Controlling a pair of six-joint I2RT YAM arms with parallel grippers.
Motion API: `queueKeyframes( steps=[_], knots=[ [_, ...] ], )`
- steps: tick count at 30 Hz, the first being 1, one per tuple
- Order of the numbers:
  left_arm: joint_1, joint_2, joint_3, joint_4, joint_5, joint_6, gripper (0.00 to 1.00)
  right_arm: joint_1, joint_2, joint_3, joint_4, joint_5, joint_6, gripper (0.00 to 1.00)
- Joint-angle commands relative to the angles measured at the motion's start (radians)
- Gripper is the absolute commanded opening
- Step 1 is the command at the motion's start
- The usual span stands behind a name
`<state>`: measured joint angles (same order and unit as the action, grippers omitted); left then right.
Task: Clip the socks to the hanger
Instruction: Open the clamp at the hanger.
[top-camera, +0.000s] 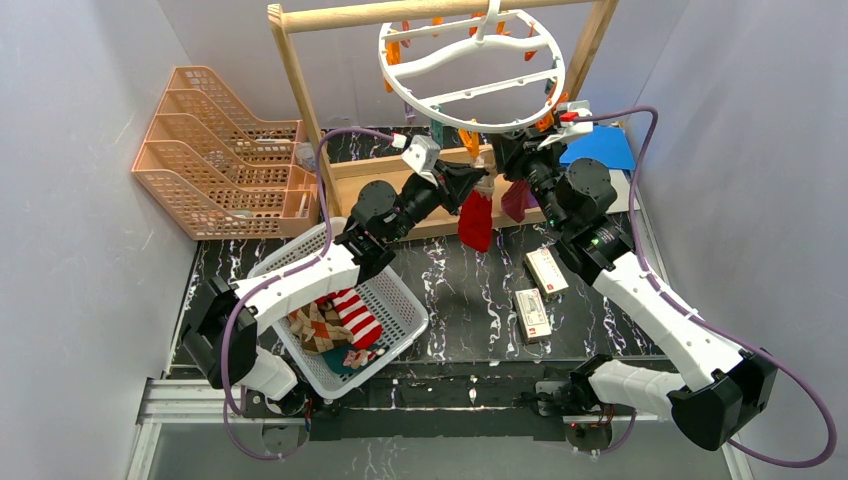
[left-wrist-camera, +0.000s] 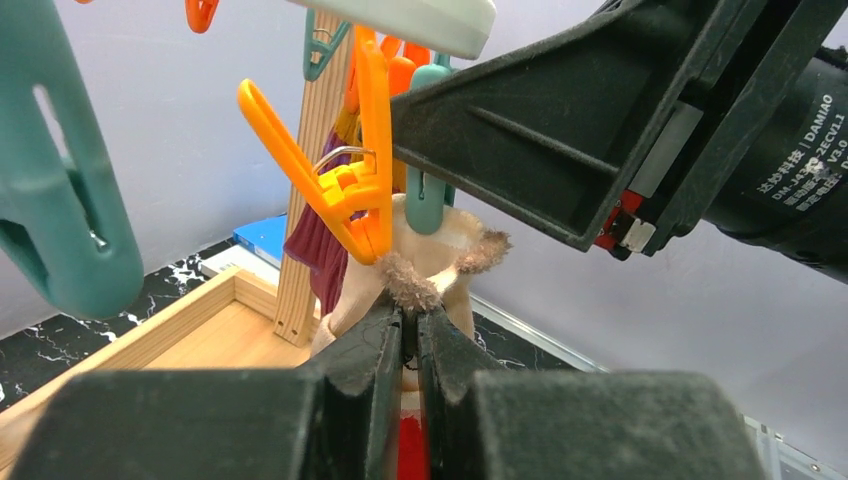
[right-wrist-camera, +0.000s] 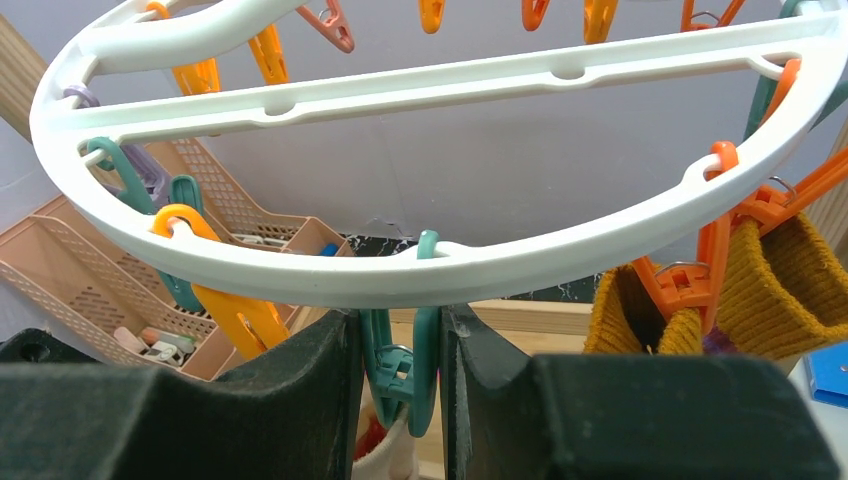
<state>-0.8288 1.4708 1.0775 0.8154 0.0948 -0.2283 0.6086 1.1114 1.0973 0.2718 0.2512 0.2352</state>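
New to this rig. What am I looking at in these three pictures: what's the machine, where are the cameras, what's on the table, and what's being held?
These are two robot arms bolted at the near edge of the table, each ending in a two-finger gripper. One picture looks down from above and behind them. The other two come from a camera on each wrist, so that arm's own fingers fill the bottom of the view.

The left gripper is shut on the cuff of a red sock, holding it just under a teal clip that the right gripper pinches. The clip dangles from the white hanger, which hangs on a wooden rack. Mustard sock cuffs are clipped already.

On the table are a white basket with more socks, peach trays and two small boxes.
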Motion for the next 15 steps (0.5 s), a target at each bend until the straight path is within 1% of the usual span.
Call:
queueKeyframes(
  steps=[1, 10, 15],
  knots=[
    [-0.005, 0.0, 0.05, 0.045, 0.011, -0.003, 0.0, -0.004, -0.019, -0.005, 0.049, -0.004, 0.014, 0.01],
    [-0.005, 0.002, 0.061, 0.049, 0.009, -0.006, 0.0, -0.004, -0.017, -0.004, 0.042, -0.004, 0.028, 0.01],
    [-0.005, 0.003, 0.061, 0.048, 0.006, -0.002, 0.0, -0.003, -0.016, 0.015, 0.009, 0.002, 0.051, 0.01]
  ],
)
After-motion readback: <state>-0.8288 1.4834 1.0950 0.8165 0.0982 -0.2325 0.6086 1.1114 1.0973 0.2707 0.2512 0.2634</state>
